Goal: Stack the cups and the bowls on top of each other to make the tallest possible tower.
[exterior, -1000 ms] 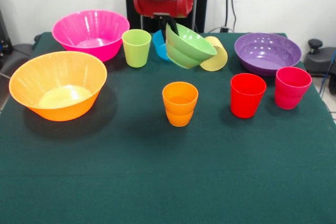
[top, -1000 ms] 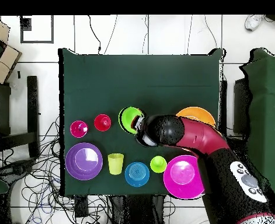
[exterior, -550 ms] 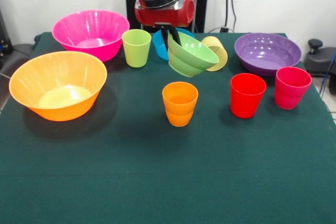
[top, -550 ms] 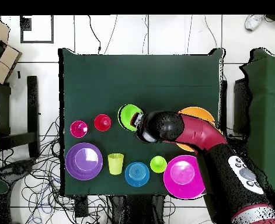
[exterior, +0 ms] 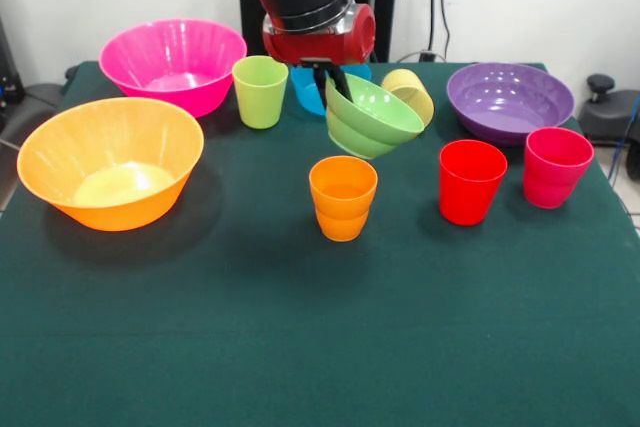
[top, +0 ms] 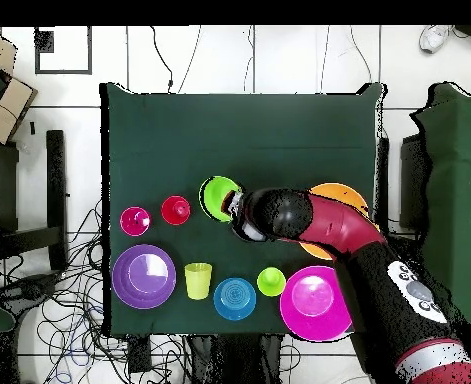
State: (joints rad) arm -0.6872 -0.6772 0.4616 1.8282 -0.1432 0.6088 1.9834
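the gripper [exterior: 328, 77] is pinching the rim of the small light green bowl [exterior: 373, 114], its fingers closed on the near wall, and the bowl is hanging tilted in the air above and just behind the orange ribbed cup [exterior: 343, 197]. the tilt is the risk: set down like this, the bowl is likely sliding off the cup's rim or tipping the cup over. the pale yellow cup [exterior: 410, 93] is lying just behind the bowl and the red cup [exterior: 470, 181] is standing near on one side. the green cloth [exterior: 320, 347] in front of the orange cup is lying open for manoeuvring.
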